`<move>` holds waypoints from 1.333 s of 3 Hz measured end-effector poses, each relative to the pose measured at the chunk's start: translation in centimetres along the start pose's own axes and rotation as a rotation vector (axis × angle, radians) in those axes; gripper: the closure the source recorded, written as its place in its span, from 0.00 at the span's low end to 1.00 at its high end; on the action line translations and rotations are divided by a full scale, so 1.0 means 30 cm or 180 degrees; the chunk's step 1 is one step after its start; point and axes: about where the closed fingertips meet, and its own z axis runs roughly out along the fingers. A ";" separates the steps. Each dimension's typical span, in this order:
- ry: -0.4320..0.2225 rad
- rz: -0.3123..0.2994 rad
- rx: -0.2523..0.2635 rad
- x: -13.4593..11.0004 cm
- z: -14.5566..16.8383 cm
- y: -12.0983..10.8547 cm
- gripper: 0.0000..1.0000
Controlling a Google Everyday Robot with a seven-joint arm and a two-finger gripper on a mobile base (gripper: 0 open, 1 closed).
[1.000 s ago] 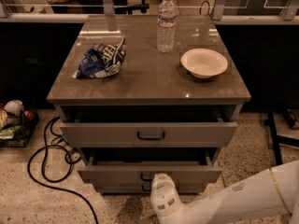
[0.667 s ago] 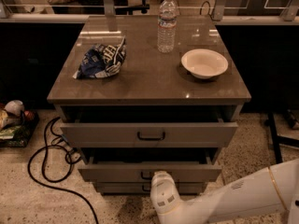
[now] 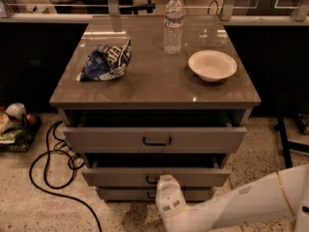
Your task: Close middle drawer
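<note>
**Camera view: end effector at the front of the part-open middle drawer**

Camera view, compared with one second ago, shows almost no change. The white end effector (image 3: 164,181) remains low at the centre of the middle drawer (image 3: 193,176), over its small black bar handle, and that drawer stands pulled out about as far as before. Whether the end effector is spread or pressed together cannot be told, nor whether it touches the handle. The smooth white arm (image 3: 241,204) enters from the lower right.

The desk (image 3: 154,88) has a glossy grey-brown top. Its flat grey-beige fronts are stacked: the top drawer (image 3: 96,139), also ajar, the middle drawer below it, and the lowest drawer front (image 3: 125,194). On the top stand a clear plastic water bottle (image 3: 173,23), upright, a round cream bowl (image 3: 212,65) and a crumpled blue chip bag (image 3: 106,62), all well apart. A black cable (image 3: 43,173) loops on the speckled floor at left.
</note>
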 end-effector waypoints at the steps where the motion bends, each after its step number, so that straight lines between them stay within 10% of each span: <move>1: 0.0000 -0.0001 0.0000 0.000 -0.002 -0.002 1.00; 2: -0.0004 -0.0006 0.0009 0.000 0.024 -0.020 1.00; 4: -0.0004 -0.0005 0.0007 0.000 0.021 -0.023 0.61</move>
